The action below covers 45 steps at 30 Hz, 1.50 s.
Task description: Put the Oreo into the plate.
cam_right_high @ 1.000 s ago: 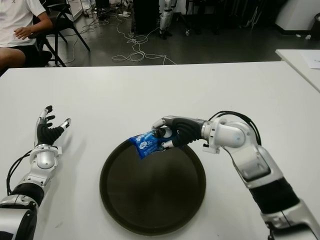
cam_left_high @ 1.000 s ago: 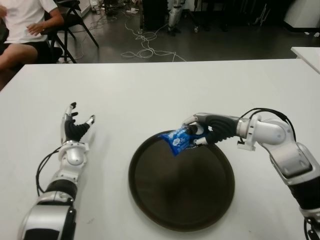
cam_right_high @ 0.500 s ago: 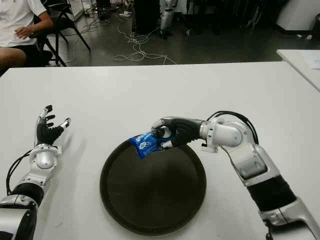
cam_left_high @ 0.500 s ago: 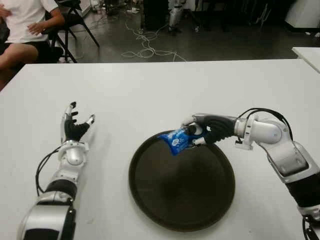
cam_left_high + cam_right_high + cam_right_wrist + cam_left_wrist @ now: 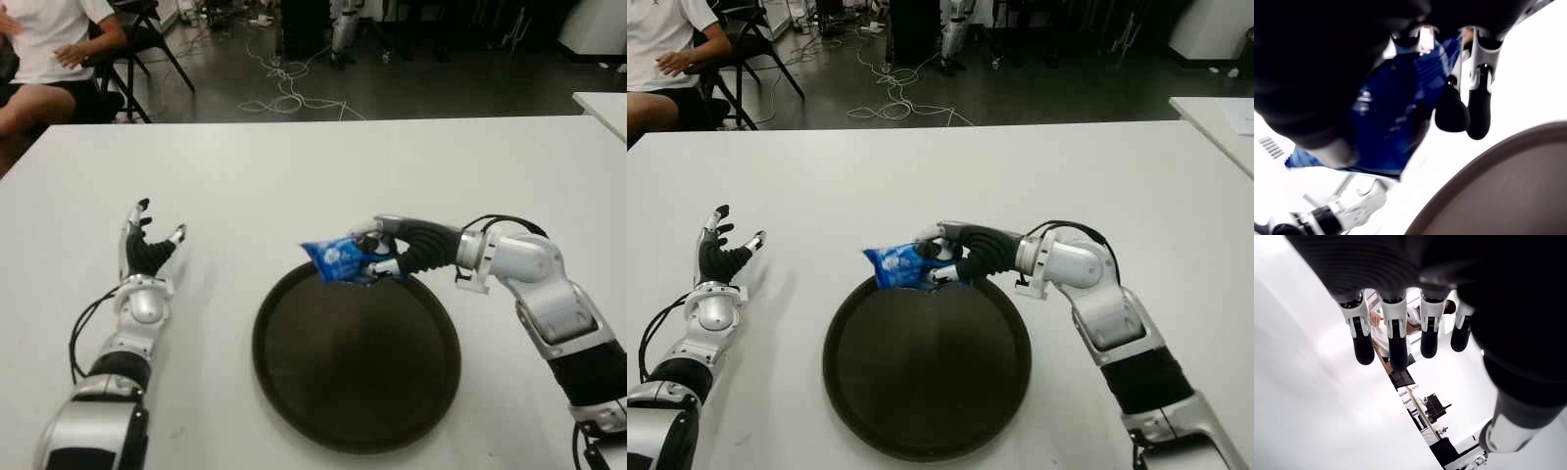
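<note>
Table: broad white tabletop (image 5: 294, 176).
Plate: round dark brown plate (image 5: 356, 431), centre.
Right hand (image 5: 390, 251): fingers clamped on packet at plate's 12 o'clock rim.
Left hand (image 5: 147, 253): 9 o'clock of plate, fingers spread, empty.
Oreo: blue crinkly Oreo packet (image 5: 336, 258), above that rim.

A white rectangular table (image 5: 294, 176) stood before a dark floor strewn with white cables (image 5: 284, 93); a seated person (image 5: 44, 59) occupied a black chair (image 5: 147, 34).

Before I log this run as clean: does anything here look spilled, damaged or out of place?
Nothing stands out. The right hand holds the blue Oreo packet above the far rim of the dark round plate, which is bare inside. The left hand shows open on the table's left side. No spill or damage shows.
</note>
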Available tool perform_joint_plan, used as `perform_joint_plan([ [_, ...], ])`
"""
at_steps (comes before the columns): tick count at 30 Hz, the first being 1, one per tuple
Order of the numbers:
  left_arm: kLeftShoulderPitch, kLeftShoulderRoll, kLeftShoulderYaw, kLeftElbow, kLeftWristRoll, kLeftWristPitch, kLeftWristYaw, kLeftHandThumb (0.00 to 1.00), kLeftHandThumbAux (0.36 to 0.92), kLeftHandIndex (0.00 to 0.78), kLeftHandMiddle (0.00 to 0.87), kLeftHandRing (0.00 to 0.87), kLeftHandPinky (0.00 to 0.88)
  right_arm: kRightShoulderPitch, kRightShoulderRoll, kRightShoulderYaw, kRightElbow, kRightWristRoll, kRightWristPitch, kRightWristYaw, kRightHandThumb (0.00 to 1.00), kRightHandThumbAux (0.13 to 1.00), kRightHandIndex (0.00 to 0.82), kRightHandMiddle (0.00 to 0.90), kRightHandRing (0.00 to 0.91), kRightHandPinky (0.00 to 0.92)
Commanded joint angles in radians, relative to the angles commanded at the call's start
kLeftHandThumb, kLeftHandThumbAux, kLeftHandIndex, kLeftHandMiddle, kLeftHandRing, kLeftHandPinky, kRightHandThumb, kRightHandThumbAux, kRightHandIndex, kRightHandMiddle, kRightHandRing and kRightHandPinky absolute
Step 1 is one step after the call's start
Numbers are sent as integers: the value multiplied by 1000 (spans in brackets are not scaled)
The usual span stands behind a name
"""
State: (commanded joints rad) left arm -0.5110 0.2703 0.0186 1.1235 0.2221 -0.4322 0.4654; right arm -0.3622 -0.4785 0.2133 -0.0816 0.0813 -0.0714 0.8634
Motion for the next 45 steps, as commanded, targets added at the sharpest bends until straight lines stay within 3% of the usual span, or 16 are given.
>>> perform_joint_plan([
  [7, -3, -5, 5, -2, -8, 10, -1, 238, 711, 71, 124, 144, 195, 9, 16, -17, -41, 23, 48, -26, 0, 448, 108, 123, 92, 60],
  [18, 0, 0, 3, -2, -7, -5, -5, 245, 714, 74, 116, 133, 159, -30, -18, 16, -12, -16, 65, 14, 0, 467, 93, 117, 86, 49],
  [33, 0, 1, 5, 4, -10, -9, -9, 225, 714, 72, 121, 134, 161, -26, -32, -1, -49, 1, 80, 20, 0, 478, 87, 117, 86, 61],
  [35, 1, 1, 5, 2, -10, -12, -9, 220, 710, 71, 122, 134, 160, -74, 8, 42, 90, -35, 14, 23, 0, 483, 88, 121, 91, 60],
  [37, 2, 1, 4, 1, -9, -12, -9, 216, 707, 69, 122, 134, 158, -91, 22, 67, 173, -60, -46, 27, 0, 491, 90, 123, 93, 57],
  [39, 1, 0, 2, 1, -6, -9, -5, 217, 705, 68, 122, 135, 160, -67, 3, 57, 141, -52, -59, 36, 0, 498, 92, 125, 96, 54],
  [41, 0, 1, -1, 2, -2, -5, -2, 218, 703, 69, 126, 141, 172, -13, -33, 15, 15, -11, -12, 35, 0, 501, 94, 128, 99, 52],
  [42, 0, 1, -2, 2, 0, -5, 0, 219, 702, 70, 129, 146, 183, -6, -32, 8, -3, -4, 4, 29, 0, 502, 94, 128, 100, 52],
  [45, 0, 1, -3, 2, 2, -4, 5, 219, 700, 74, 136, 157, 192, -69, 12, 34, 155, -32, -32, 23, 0, 501, 91, 123, 96, 52],
])
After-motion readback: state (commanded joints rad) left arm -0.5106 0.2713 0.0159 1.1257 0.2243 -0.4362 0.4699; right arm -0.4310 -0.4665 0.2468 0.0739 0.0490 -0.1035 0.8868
